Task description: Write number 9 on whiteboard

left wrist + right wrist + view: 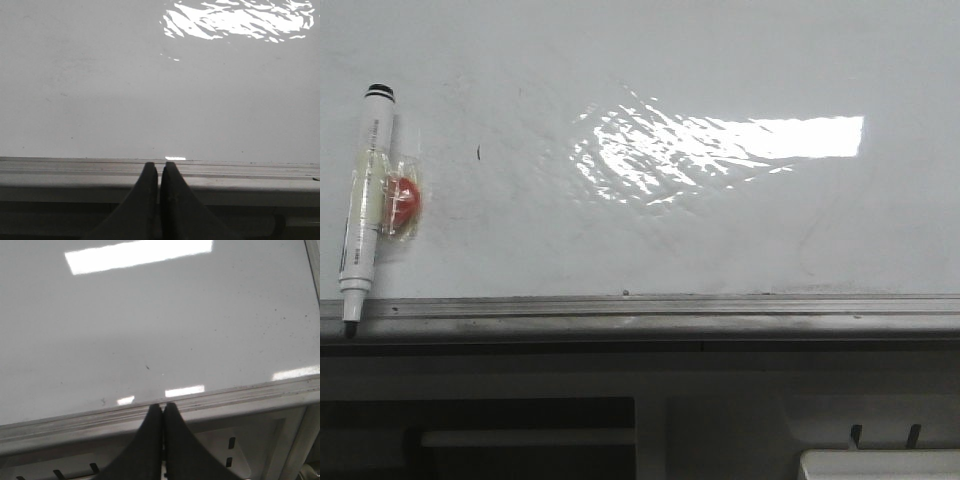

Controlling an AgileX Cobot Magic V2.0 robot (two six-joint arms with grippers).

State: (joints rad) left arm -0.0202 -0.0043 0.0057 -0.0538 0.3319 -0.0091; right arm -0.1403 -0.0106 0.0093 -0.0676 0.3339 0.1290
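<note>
The whiteboard (720, 240) fills the front view, glossy white with a bright glare patch and a grey metal rail (650, 310) along its near edge. No number 9 shows on it; only a tiny black tick mark (479, 153) is there. A white marker (365, 200) with a black cap end and black tip lies at the board's left, tip on the rail. My left gripper (159, 166) is shut and empty over the rail, facing the whiteboard (150, 100). My right gripper (162, 407) is shut and empty over the rail of the whiteboard (150, 330). Neither gripper shows in the front view.
A red object in clear tape or plastic (402, 203) is stuck to the marker's side. Below the rail is a dark frame with a white tray corner (880, 465) at the lower right. The board's right edge rail (314, 270) shows in the right wrist view.
</note>
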